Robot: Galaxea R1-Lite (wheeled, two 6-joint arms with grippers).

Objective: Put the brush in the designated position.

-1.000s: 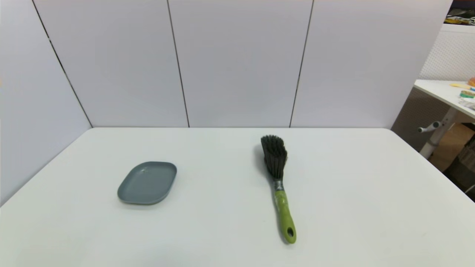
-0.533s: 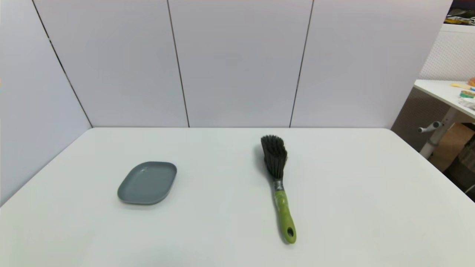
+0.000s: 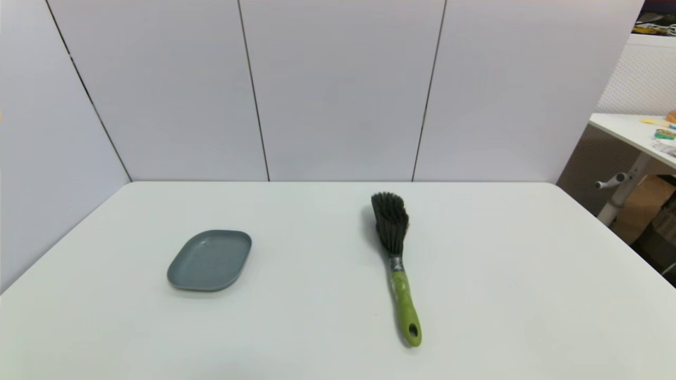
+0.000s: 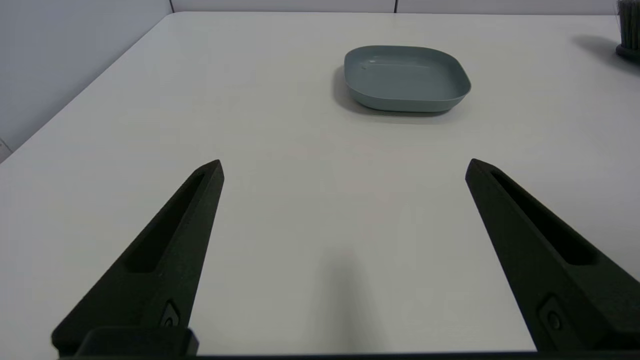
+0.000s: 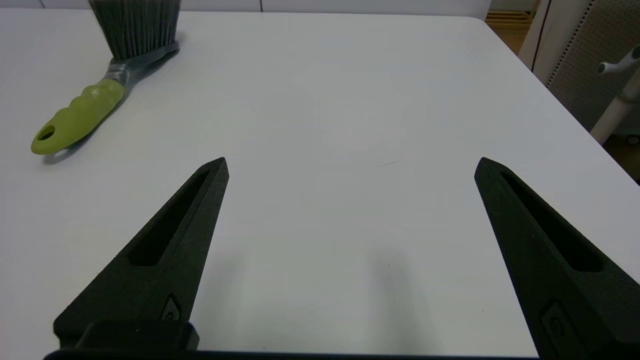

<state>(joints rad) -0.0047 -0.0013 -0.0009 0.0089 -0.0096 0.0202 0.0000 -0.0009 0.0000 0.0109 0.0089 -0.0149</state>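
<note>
The brush (image 3: pixel 397 264) lies flat on the white table, right of centre, its dark grey bristle head toward the back wall and its lime-green handle toward me. The right wrist view shows the brush (image 5: pixel 95 90) off to one side of my right gripper (image 5: pixel 350 165), which is open, holds nothing and hovers over bare table. My left gripper (image 4: pixel 344 165) is likewise open with nothing in it, and the grey-blue plate (image 4: pixel 406 77) lies some way beyond its fingertips. Neither arm shows in the head view.
The grey-blue plate (image 3: pixel 210 259) sits left of centre on the table (image 3: pixel 317 338). White wall panels close off the back and left sides. Beyond the right edge stands a second table (image 3: pixel 634 132) with small items.
</note>
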